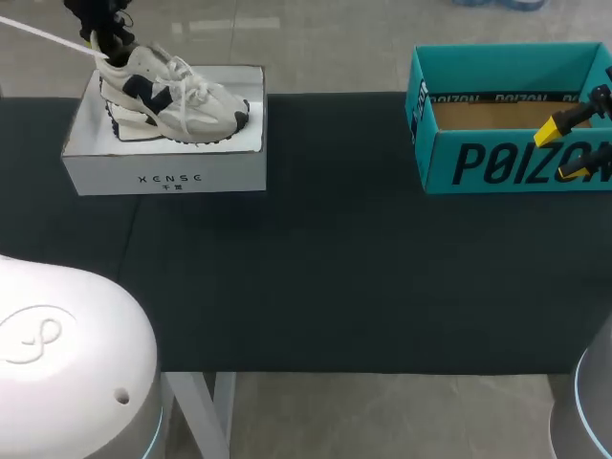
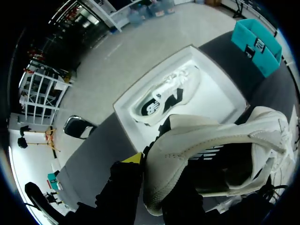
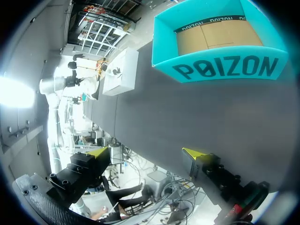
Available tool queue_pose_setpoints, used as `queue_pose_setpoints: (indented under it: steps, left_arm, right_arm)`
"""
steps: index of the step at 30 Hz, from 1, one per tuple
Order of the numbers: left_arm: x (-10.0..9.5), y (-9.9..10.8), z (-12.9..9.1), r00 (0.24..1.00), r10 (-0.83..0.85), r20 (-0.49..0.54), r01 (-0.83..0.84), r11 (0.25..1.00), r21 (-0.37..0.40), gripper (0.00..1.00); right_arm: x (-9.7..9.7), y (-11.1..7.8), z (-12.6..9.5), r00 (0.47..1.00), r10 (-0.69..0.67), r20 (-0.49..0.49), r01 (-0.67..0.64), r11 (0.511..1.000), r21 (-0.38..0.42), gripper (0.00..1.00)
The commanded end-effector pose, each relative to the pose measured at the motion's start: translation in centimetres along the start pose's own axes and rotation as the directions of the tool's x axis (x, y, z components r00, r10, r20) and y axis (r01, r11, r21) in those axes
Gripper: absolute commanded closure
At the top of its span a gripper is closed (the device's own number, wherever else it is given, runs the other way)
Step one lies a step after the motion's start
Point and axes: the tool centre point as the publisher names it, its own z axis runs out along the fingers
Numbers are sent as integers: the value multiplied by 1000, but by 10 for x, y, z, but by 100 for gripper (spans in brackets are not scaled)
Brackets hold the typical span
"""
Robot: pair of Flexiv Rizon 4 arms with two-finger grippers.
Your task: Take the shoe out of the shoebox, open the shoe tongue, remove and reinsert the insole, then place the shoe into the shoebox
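The right gripper [image 3: 147,157] stands wide open and empty, facing the teal box [image 1: 507,163]. Farther off, the left gripper [image 2: 150,166] has its fingers closed on the heel collar of the shoe [image 1: 172,96], over the white shoebox [image 1: 163,172]. The shoe seems light, with a soft upper and a stiff sole, so the heel is a firm hold. Its long axis runs across the surface [image 1: 335,268], toe toward the teal box.

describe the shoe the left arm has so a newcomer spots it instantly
Find the white box at the table's far left. Above it, the left gripper holds a white shoe with dark patches by the heel. Its twin lies inside the box; this one is lifted.
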Motion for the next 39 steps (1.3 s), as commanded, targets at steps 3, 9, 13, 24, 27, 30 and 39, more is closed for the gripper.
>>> queue_pose_setpoints:
  steps: [3, 9, 13, 24, 27, 30, 39]
  left_arm:
    - [15, 27, 0, 994, -104, 44, 104, 994, -18, 100]
    - [43, 48, -3, 986, -152, 66, 159, 980, -117, 100]
    - [63, 62, -8, 984, -173, 48, 178, 969, -172, 100]
    - [91, 79, -18, 988, -152, -27, 145, 975, -169, 100]
    - [91, 79, -18, 988, -152, -27, 145, 975, -169, 100]
    - [91, 79, -18, 988, -152, -27, 145, 975, -169, 100]
    - [82, 129, -26, 851, -497, 169, 525, 819, -232, 100]
  right_arm:
    - [0, 1, 0, 1000, 1, 3, -1, 1000, 2, 0]
    - [0, 1, 0, 1000, 1, 3, -1, 1000, 2, 0]
    - [0, 1, 0, 1000, 1, 3, -1, 1000, 2, 0]
    - [0, 1, 0, 1000, 1, 3, -1, 1000, 2, 0]
    - [0, 1, 0, 1000, 1, 3, -1, 1000, 2, 0]
    - [0, 1, 0, 1000, 1, 3, -1, 1000, 2, 0]
    - [0, 1, 0, 1000, 1, 3, -1, 1000, 2, 0]
